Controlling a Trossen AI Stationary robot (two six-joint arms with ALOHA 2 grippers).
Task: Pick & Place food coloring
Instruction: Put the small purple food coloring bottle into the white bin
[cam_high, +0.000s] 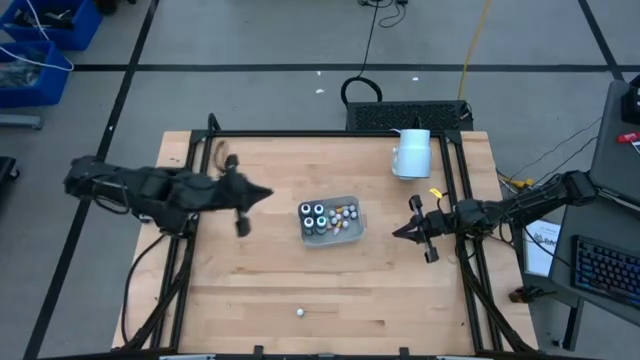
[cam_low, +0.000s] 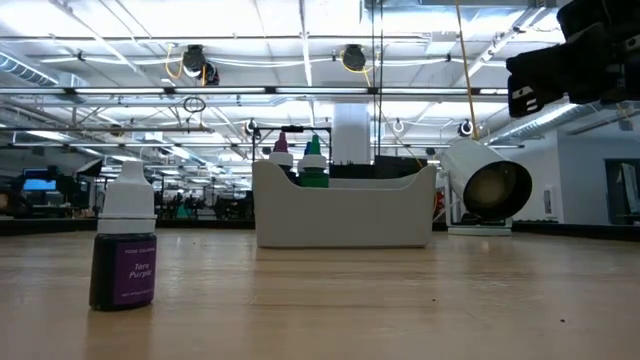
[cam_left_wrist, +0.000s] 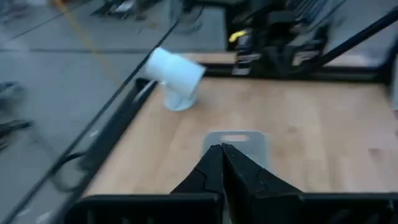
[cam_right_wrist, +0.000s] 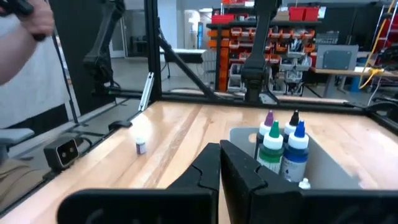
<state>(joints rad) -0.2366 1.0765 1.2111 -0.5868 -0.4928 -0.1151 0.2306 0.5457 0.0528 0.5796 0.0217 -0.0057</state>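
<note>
The food coloring bottles (cam_high: 318, 218) stand upright in a pale grey tray (cam_high: 357, 237) at the table's middle, with tiny whitish ones (cam_high: 345, 213) beside them. They show coloured tops in the right wrist view (cam_right_wrist: 280, 149). One small purple bottle with a white cap (cam_low: 125, 248) stands alone near the table's front edge (cam_high: 299, 311). My left gripper (cam_high: 268, 194) hangs shut in the air left of the tray, pointing at it (cam_left_wrist: 222, 155). My right gripper (cam_high: 398, 233) is shut and level, just right of the tray (cam_right_wrist: 219, 152). Neither holds anything.
A white mug-like cylinder (cam_high: 411, 152) lies on its side at the far right of the table, its mouth facing the near edge (cam_low: 490, 182). Black frame rails (cam_high: 180, 240) run along both sides. A person's forearm (cam_right_wrist: 25, 43) shows beyond the table's near edge.
</note>
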